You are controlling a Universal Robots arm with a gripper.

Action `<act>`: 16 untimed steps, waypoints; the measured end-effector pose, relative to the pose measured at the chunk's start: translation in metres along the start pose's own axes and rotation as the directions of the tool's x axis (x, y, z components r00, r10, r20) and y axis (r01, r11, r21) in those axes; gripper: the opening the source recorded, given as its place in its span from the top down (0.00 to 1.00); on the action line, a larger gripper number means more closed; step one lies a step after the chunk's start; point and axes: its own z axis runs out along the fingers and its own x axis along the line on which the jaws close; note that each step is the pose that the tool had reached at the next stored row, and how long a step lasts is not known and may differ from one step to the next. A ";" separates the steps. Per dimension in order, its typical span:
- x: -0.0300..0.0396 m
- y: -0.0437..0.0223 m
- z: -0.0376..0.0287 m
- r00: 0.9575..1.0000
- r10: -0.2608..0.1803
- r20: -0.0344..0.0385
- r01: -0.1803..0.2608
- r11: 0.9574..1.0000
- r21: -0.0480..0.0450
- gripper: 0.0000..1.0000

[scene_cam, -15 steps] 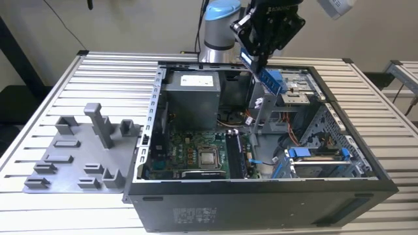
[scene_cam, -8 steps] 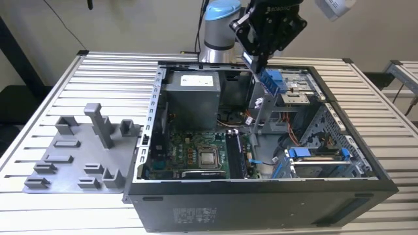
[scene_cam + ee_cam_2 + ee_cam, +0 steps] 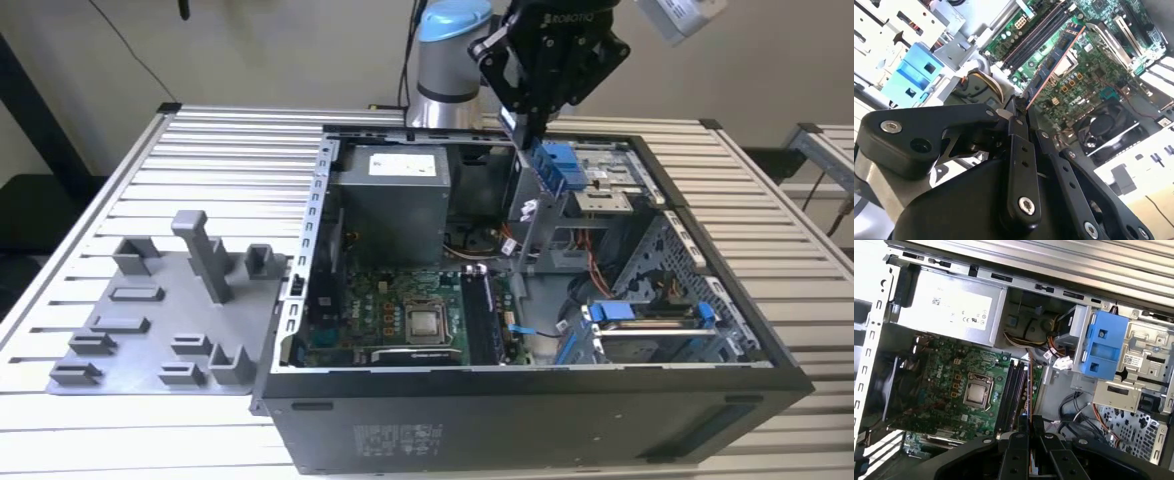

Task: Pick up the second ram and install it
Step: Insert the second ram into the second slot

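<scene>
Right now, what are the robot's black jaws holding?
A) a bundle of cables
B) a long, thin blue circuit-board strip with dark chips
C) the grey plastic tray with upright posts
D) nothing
B: in the second wrist view the long, thin blue circuit-board strip juts from the black gripper's shut jaws, above the green motherboard.

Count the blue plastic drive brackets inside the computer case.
2. The far blue bracket sits on the drive cage; the near blue bracket lies closer to the camera, toward the exterior view's right. More may be hidden.
</scene>
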 end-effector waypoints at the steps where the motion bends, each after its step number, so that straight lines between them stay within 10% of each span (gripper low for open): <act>1: 0.0000 0.0000 0.0000 1.000 0.000 0.000 0.000 1.000 0.000 0.86; 16: 0.0000 0.0000 0.0012 0.999 0.055 0.002 -0.055 0.999 0.001 0.86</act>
